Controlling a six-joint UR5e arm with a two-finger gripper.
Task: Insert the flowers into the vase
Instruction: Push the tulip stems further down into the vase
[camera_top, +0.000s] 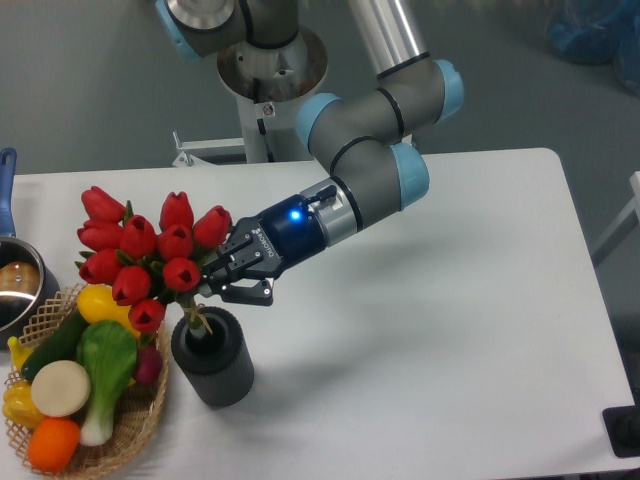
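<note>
Gripper (212, 283) clamps flowers (150, 250) (stems inside vase (215, 365))

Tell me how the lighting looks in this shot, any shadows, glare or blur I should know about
Camera view: even, soft light, no harsh glare on the white table; a faint diffuse shadow lies under the arm. The flowers, vase and end effector look sharp, without motion blur. A blue indicator light glows on the wrist. The top right background is somewhat soft.
</note>
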